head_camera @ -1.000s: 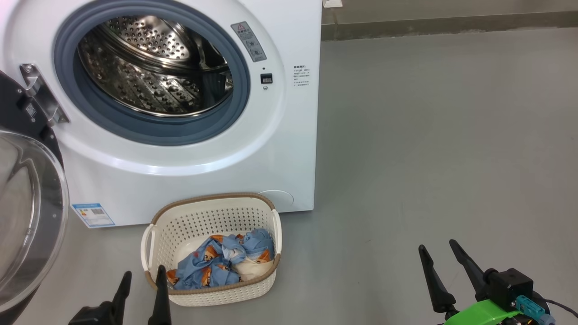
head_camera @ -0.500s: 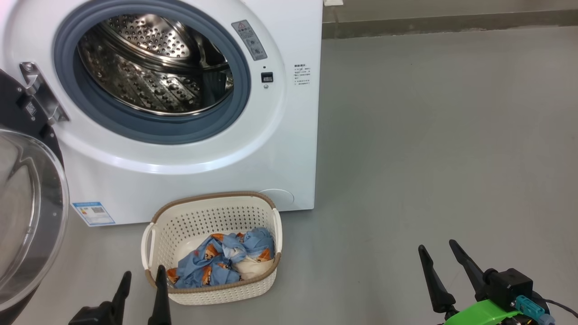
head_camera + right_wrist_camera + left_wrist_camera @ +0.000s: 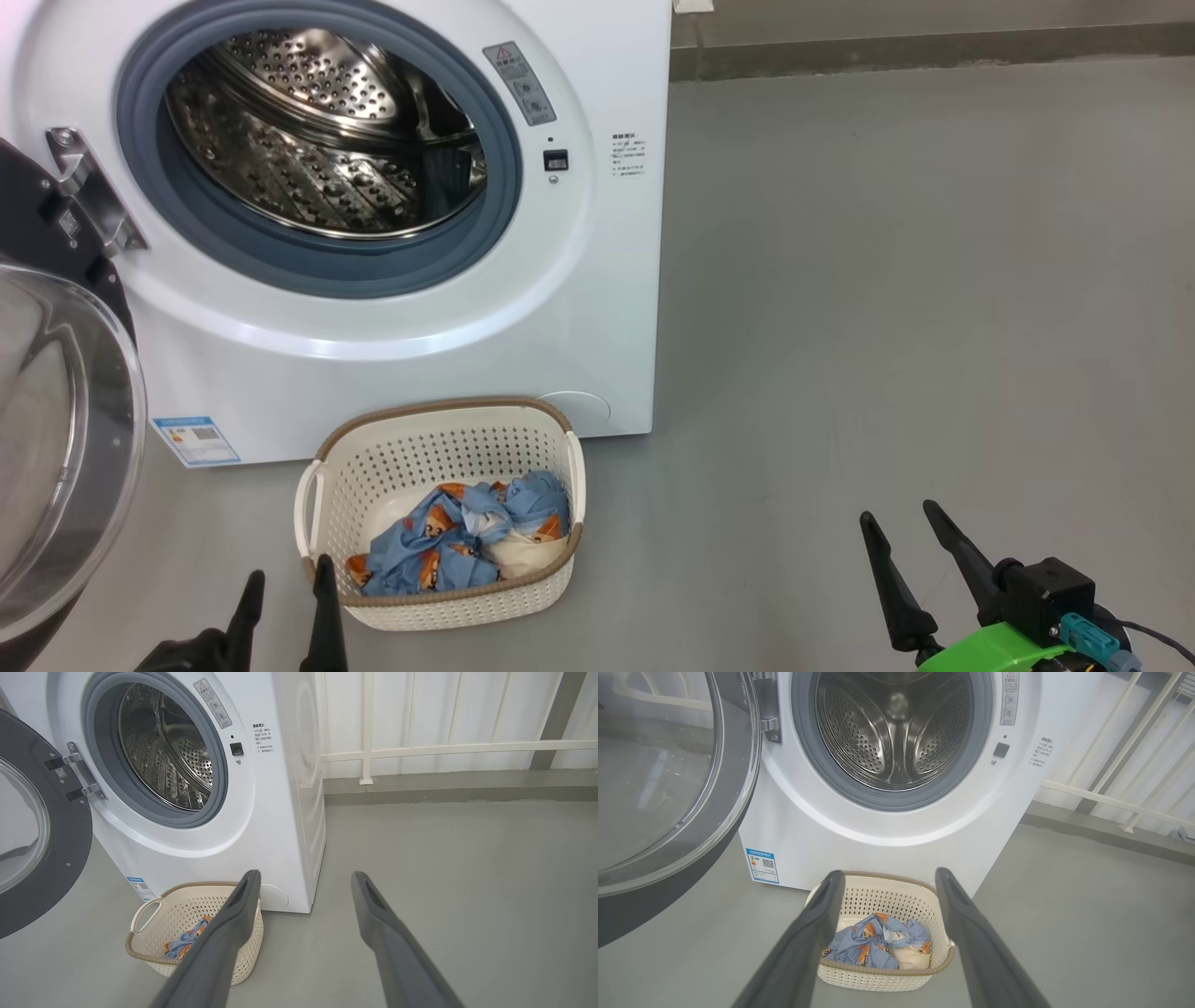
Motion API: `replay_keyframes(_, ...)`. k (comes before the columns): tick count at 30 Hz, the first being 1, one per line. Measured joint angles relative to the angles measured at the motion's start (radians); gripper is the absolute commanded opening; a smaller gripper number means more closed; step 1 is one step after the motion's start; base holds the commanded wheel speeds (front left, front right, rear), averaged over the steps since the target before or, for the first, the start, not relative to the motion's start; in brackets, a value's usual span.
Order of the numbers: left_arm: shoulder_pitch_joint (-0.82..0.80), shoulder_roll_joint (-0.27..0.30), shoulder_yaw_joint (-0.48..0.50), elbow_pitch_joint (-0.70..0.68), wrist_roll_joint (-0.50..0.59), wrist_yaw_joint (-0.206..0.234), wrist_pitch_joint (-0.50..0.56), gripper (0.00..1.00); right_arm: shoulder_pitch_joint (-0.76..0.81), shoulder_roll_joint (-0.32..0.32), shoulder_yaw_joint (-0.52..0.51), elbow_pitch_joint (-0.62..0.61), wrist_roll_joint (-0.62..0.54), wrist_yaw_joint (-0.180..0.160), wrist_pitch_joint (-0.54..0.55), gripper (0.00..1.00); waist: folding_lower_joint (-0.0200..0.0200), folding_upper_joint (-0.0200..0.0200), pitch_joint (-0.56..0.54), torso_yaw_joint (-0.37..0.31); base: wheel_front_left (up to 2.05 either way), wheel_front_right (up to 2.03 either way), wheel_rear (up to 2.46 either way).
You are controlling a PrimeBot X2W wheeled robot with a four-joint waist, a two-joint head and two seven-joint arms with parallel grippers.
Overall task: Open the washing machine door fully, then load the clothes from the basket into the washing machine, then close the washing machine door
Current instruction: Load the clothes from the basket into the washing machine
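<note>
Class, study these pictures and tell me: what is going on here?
The washing machine stands with its door swung open; the drum looks empty. The clothes lie heaped in the basket on the floor before it. The left gripper hovers open by the basket's near left corner; the right gripper, also open, is off to the right. Neither holds anything.

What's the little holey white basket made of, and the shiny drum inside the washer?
The small cream-white perforated basket looks like matt moulded plastic: even, neat holes. Its brown rim looks woven, perhaps plastic too. The silvery drum in the white washing machine looks like polished steel: it mirrors light.
</note>
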Motion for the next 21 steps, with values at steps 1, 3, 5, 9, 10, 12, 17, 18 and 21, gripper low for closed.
replay_keyframes(1, 0.000, 0.000, 0.000, 0.000, -0.006, -0.004, 0.000, 1.00, 0.000, 0.000, 0.001, 0.001, 0.000, 0.000, 0.000, 1.00, 0.0000, 0.0000, 0.000, 0.000, 0.31, -0.31, 0.00)
replay_keyframes(3, 0.000, 0.000, 0.001, 0.003, -0.019, -0.008, 0.000, 1.00, 0.000, -0.001, 0.001, 0.002, 0.000, 0.000, 0.000, 1.00, 0.0000, 0.0000, -0.001, 0.000, 0.43, -0.58, 0.16)
replay_keyframes(5, 0.000, 0.000, 0.003, 0.003, -0.024, -0.008, 0.000, 1.00, 0.000, -0.004, 0.000, 0.004, 0.000, 0.000, 0.000, 1.00, 0.0000, 0.0000, -0.002, 0.001, 0.63, -0.93, 0.31)
replay_keyframes(9, 0.000, 0.000, 0.013, 0.002, -0.032, -0.008, 0.000, 1.00, 0.000, -0.004, 0.001, 0.005, 0.000, 0.000, 0.000, 1.00, 0.0000, 0.0000, -0.006, 0.001, 1.03, -1.35, 0.33)
replay_keyframes(10, 0.000, 0.000, 0.017, 0.002, -0.033, -0.008, 0.000, 1.00, 0.000, -0.004, 0.001, 0.005, 0.000, 0.000, 0.000, 1.00, 0.0000, 0.0000, -0.007, 0.001, 1.36, -1.70, 0.34)
replay_keyframes(12, 0.000, 0.000, 0.023, 0.002, -0.031, -0.006, 0.000, 1.00, 0.000, -0.004, 0.001, 0.006, 0.000, 0.000, 0.000, 1.00, 0.0000, 0.0000, -0.009, 0.002, 1.55, -1.93, 0.38)
replay_keyframes(17, 0.000, 0.000, 0.030, -0.009, -0.009, 0.005, 0.000, 1.00, 0.000, -0.003, 0.005, 0.008, 0.000, 0.000, 0.000, 1.00, 0.0000, 0.0000, -0.014, 0.003, 1.48, -1.65, 0.17)
replay_keyframes(18, 0.000, 0.000, 0.030, -0.009, -0.007, 0.008, 0.000, 1.00, 0.000, -0.003, 0.006, 0.008, 0.000, 0.000, 0.000, 1.00, 0.0000, 0.0000, -0.015, 0.004, 1.16, -1.16, 0.00)
replay_keyframes(21, 0.000, 0.000, 0.031, -0.012, -0.004, 0.009, 0.000, 1.00, 0.000, -0.004, 0.006, 0.009, 0.000, 0.000, 0.000, 1.00, 0.0000, 0.0000, -0.017, 0.004, 0.89, -0.89, 0.00)
